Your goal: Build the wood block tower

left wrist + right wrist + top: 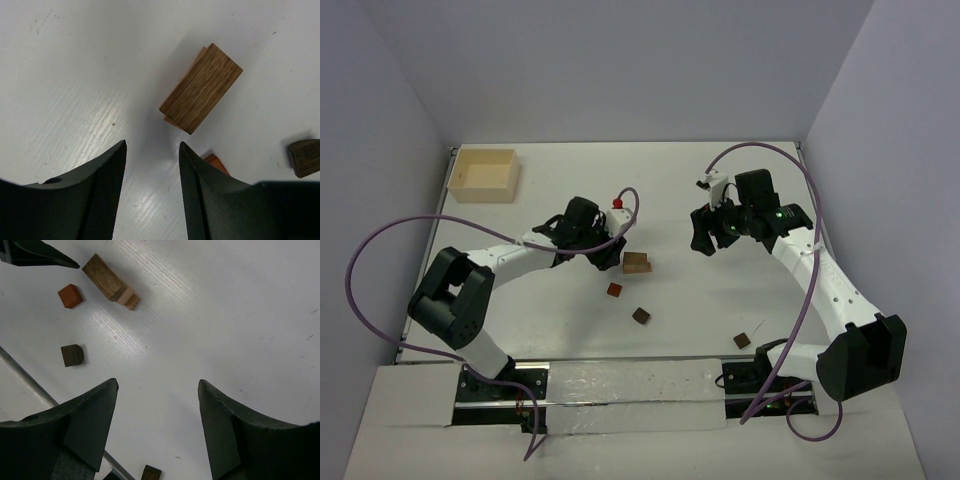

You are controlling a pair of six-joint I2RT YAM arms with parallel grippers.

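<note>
My left gripper (152,145) is spread with nothing between its jaws, low over the table just below the wood block tower (201,95), which sits upper right of centre in the left wrist view. My right gripper (157,382) is also spread and empty, well apart at the right of the top view.

The tower is already a few blocks high. I reckon the next job is fetching the reddish cube (614,289). I would lift straight clear first, so a finger does not brush the brown bar, then square the jaws to the cube's faces.

Only slivers of the pieces under the bar show, so I cannot tell how they sit. The cube is mostly hidden behind my finger, and a dark block (305,157) is cut off at the right edge.
</note>
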